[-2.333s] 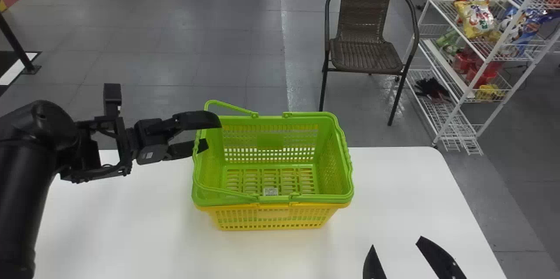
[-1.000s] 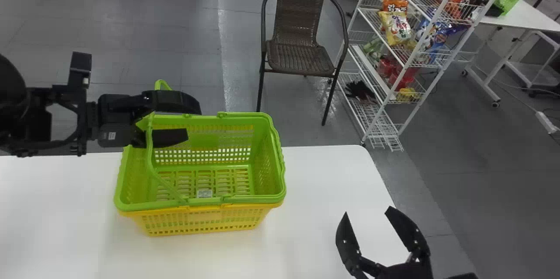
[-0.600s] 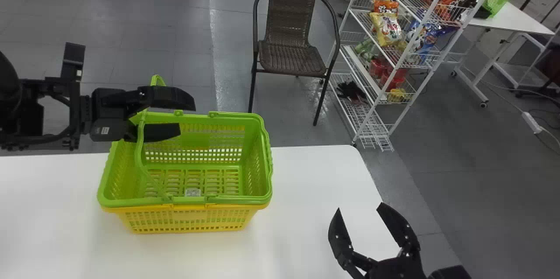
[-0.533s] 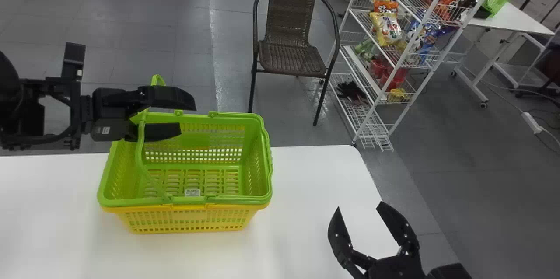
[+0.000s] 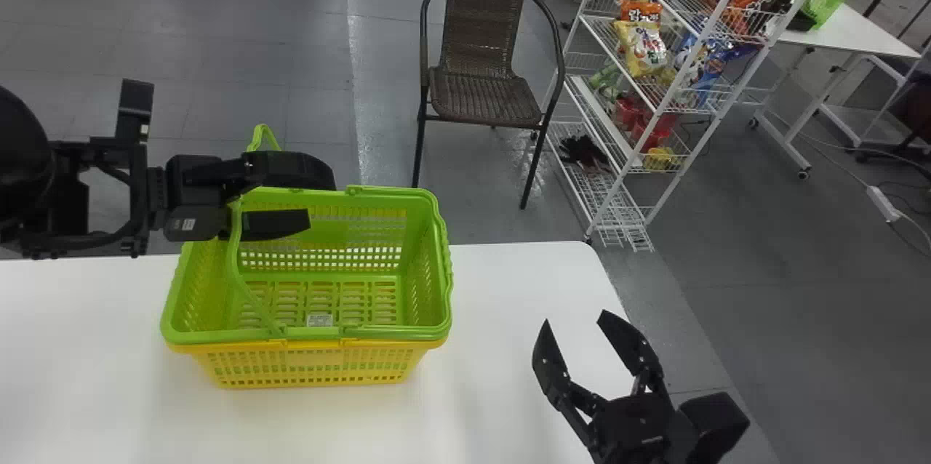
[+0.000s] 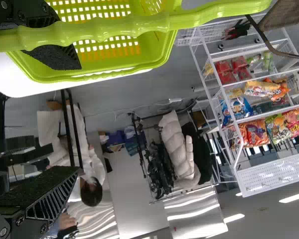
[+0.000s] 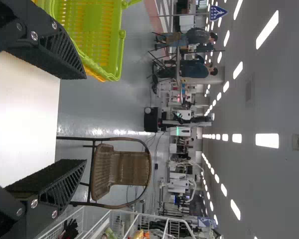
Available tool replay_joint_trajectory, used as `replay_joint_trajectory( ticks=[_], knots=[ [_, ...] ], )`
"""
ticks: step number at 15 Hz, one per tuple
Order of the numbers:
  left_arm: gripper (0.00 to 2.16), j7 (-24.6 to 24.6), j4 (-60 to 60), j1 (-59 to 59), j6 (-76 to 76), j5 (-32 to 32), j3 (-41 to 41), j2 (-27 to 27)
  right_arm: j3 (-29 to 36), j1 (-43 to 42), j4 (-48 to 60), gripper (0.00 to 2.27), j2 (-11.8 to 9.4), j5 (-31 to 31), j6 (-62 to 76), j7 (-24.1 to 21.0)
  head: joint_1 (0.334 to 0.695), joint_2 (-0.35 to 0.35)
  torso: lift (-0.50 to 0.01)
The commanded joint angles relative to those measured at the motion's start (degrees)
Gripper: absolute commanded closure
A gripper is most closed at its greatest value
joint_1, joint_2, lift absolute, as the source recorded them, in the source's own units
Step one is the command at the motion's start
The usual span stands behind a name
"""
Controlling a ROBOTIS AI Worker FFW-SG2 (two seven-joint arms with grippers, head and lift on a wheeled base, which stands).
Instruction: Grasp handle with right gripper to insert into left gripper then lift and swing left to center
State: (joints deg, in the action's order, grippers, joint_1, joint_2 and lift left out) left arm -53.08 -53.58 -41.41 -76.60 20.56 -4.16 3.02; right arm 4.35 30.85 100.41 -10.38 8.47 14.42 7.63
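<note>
The left claw [image 5: 321, 202] stands open at the handle [image 5: 233, 257] on the green basket's [image 5: 196, 337] left. The right claw [image 5: 574, 318] gapes over the bench's [image 5: 494, 391] near right.

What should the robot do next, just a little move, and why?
I'd probably bring the right gripper over to the green handle. Its fingers are open and holding nothing, off to the right of the basket. The left gripper is already by the handle, open too, so the right one could help fit it in.
</note>
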Motion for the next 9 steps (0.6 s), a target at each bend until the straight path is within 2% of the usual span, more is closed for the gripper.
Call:
replay_joint_trajectory(
  ticks=[1,2,5,9],
  knots=[
    [0.10,0.08,-0.29,-0.16,-0.01,-0.08,0.12,0.06,-0.13,-1.50,-0.22,1.50,-0.08,-0.38,-2.78,-0.33,0.695,-0.272,0.000],
    [0.10,0.26,-0.47,-0.16,-0.01,-0.17,0.12,0.06,-0.13,-2.20,-0.39,1.78,-0.08,-0.73,-4.19,-0.77,0.695,-0.271,0.000],
    [0.10,0.87,-0.64,0.01,1.05,-0.17,0.21,0.06,-0.30,-3.34,-0.92,2.03,-0.16,-1.96,-5.24,-1.12,0.695,-0.270,0.000],
    [0.11,1.05,-0.64,0.01,3.33,-1.58,0.12,0.06,-0.74,-5.01,-2.77,2.05,-0.16,-3.72,-5.77,-1.39,0.695,-0.263,0.000]
  ],
)
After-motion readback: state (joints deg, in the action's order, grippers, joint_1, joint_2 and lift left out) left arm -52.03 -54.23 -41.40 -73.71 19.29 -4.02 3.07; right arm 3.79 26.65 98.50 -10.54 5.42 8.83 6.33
